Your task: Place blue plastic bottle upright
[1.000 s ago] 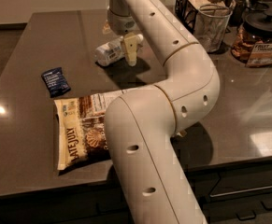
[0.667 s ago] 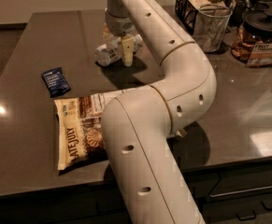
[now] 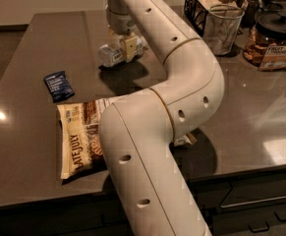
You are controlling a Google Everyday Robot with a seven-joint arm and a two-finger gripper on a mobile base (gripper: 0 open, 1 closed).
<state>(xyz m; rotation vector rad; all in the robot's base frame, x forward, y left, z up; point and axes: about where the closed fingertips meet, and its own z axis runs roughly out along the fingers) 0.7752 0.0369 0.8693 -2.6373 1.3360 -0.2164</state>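
Gripper [image 3: 126,47] down at blue plastic bottle [image 3: 109,54], which lies on its side on surface [image 3: 29,58]; jaws clenched or not: can't tell. Bottle not yet upright; tilt and set-down prob. left. Open room around jaws; mesh cup [image 3: 222,28] well apart, surface edges far.

The pincer [image 3: 128,48] is low over the back part of the table [image 3: 39,43], right at the bottle [image 3: 112,54], which lies on its side with the cap end to the right. In front of the bottle and to the left lies a flat snack packet [image 3: 59,86]. Nearer still, a chip bag [image 3: 81,144] lies flat, its right part hidden under the arm [image 3: 182,87]. At the back right stands a mesh cup [image 3: 222,29], with a wire basket [image 3: 192,10] behind it and a jar [image 3: 275,41] to its right.
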